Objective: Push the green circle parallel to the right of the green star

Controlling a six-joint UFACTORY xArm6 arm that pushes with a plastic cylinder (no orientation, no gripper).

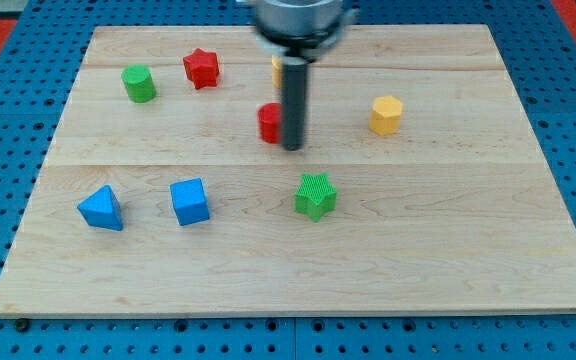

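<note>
The tip (293, 147) touches a red block (270, 123) mid-surface, well apart from the green circle (139, 83) near the top-left corner; the green star (315, 195) waits below. The rod has no fingers.

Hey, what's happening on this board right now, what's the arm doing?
A robot arm with a dark rod is pushing coloured blocks around a wooden board. My tip sits near the board's middle, right beside a red block, with a yellow block partly hidden behind the rod. The green circle is far off at the view's upper left, next to the red star, untouched. The green star lies just below my tip. So the circle is not yet beside the star.
</note>
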